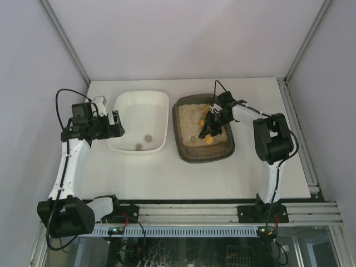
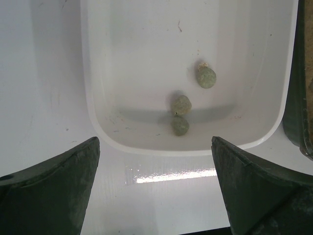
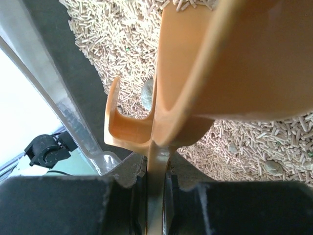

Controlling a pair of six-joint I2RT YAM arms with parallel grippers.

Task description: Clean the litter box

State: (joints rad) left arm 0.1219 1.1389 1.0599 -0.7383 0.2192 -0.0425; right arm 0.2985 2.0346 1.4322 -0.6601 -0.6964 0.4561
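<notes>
Pale desk [image 1: 222,178] carries both trays. Clamped narrow, the right fingers [image 3: 122,205] grip the orange scoop [image 3: 234,63] by its handle over tan pellet litter [image 3: 122,39] in the litter box [image 1: 186,153], right of centre. Spread wide and holding nothing, the left fingers [image 2: 54,186] hang above the white tray [image 2: 93,98], where three greenish lumps [image 2: 181,104] lie.

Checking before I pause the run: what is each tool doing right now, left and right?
Left tool: open, holding nothing, facing the white tray.
Right tool: shut on the orange scoop, over the litter box.
</notes>
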